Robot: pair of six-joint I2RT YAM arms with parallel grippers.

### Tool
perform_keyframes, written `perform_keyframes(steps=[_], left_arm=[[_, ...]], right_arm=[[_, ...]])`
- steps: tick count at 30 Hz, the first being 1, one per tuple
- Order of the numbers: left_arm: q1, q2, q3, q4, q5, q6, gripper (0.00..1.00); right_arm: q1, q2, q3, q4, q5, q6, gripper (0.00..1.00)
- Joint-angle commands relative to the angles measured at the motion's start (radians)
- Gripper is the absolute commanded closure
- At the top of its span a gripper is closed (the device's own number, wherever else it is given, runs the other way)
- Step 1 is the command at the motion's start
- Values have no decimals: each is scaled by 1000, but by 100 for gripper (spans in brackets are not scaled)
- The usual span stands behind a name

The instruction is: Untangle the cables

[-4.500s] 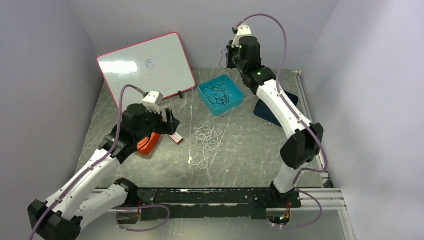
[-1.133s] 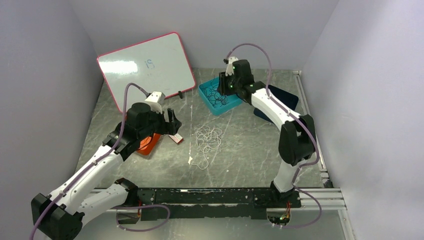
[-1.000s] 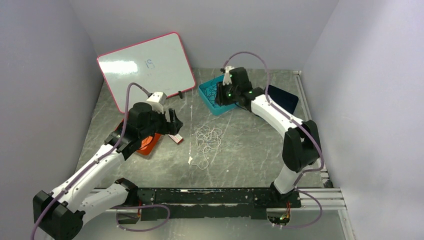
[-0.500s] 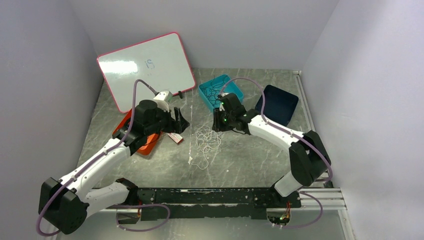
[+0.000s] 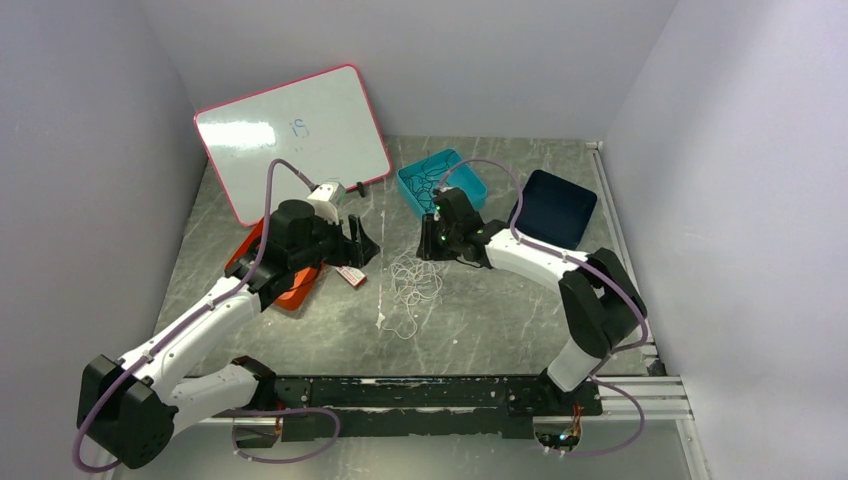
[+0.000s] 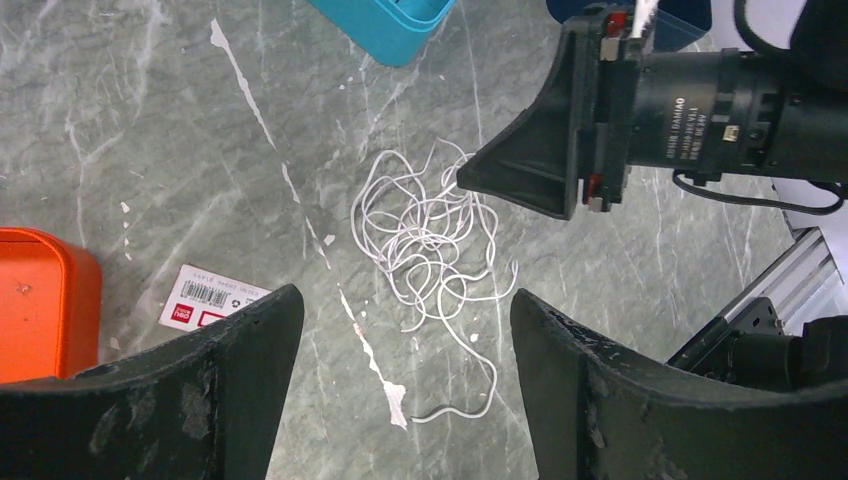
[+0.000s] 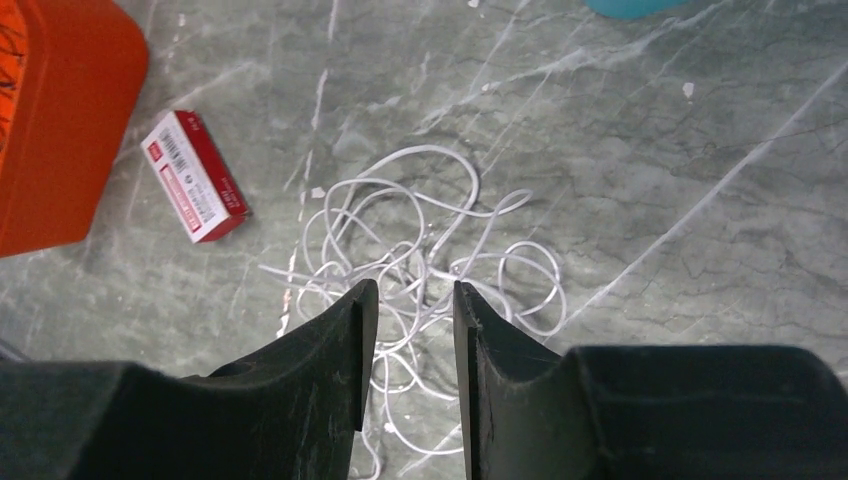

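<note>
Because its two fingers stand only a narrow slot apart with nothing clamped between them, the right gripper [image 7: 408,290] looks set for a fine pinch rather than a broad scoop; a thin strand needs little opening. It hangs low over the far edge of the white cable tangle [image 7: 430,250]. The left wrist view shows its tip just beside the outermost loops, though whether it touches one cannot be told. The left gripper [image 6: 405,298] is spread wide and empty above the table to the left of the same tangle, probably so that it can pin or take a second strand while the other pulls. The white cable lies loose on the table [image 5: 500,310] between both arms, one free end trailing toward the bases. Farther out, dark cables [image 5: 428,172] sit in a teal tray [image 5: 410,197], well apart from the white heap; whether they are sorted or waiting cannot be told. A navy tray [image 5: 550,205] sits to its right. An orange container [image 5: 295,285] and a small red carton [image 5: 350,275] lie to the left, beside the working patch.
</note>
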Motion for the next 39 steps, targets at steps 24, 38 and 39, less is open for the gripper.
perform_keyframes(steps=[24, 38, 39], left_arm=[[-3, -24, -21, 49, 27, -7, 21], [-3, -130, -69, 225, 24, 42, 17], [-3, -149, -69, 246, 13, 42, 17]], right_arm=[[-10, 99, 56, 69, 51, -13, 88], [-1, -190, 137, 74, -186, -156, 98], [0, -210, 156, 53, -185, -158, 98]])
